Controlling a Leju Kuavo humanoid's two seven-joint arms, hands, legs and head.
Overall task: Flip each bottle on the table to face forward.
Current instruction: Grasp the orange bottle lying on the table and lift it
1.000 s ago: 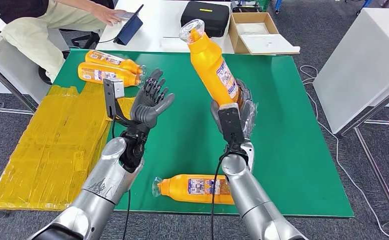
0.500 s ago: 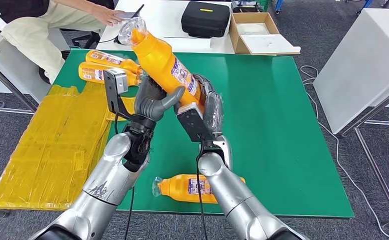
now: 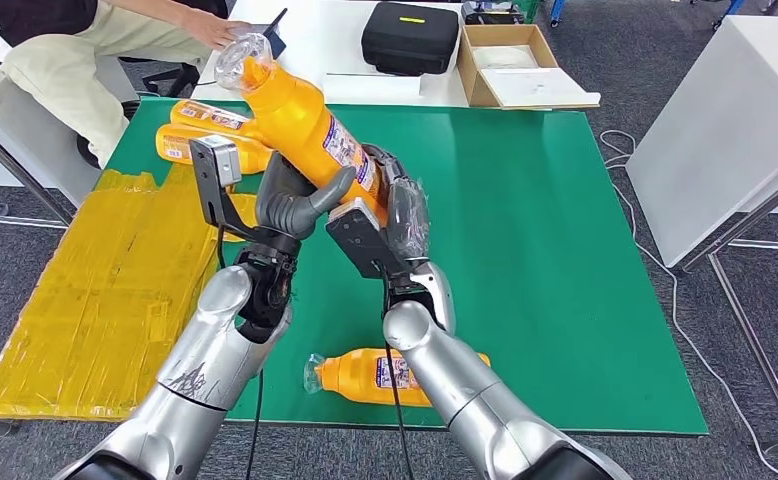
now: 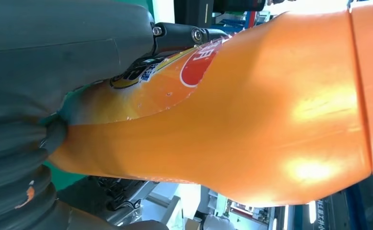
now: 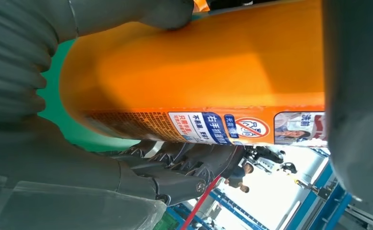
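Note:
An orange bottle (image 3: 305, 125) with a clear cap is held up over the green table (image 3: 565, 250), its cap tilted to the back left. My right hand (image 3: 395, 215) grips its base, seen close in the right wrist view (image 5: 199, 72). My left hand (image 3: 283, 205) rests open against the bottle's middle from the left, thumb across its front; the left wrist view has the bottle (image 4: 251, 110) against the palm (image 4: 40, 72). Two more orange bottles (image 3: 215, 135) lie side by side at the table's back left. Another bottle (image 3: 380, 375) lies near the front edge, partly behind my right arm.
A yellow sheet (image 3: 95, 290) hangs over the table's left side. A person (image 3: 75, 50) sits at the back left by a white table bearing a black case (image 3: 410, 35) and a cardboard box (image 3: 510, 60). A white tabletop (image 3: 725, 120) stands to the right.
My right hand has swung the held bottle left and tilted it toward the back left. My left hand, open and apart a second ago, now rests, still open, against the bottle's middle.

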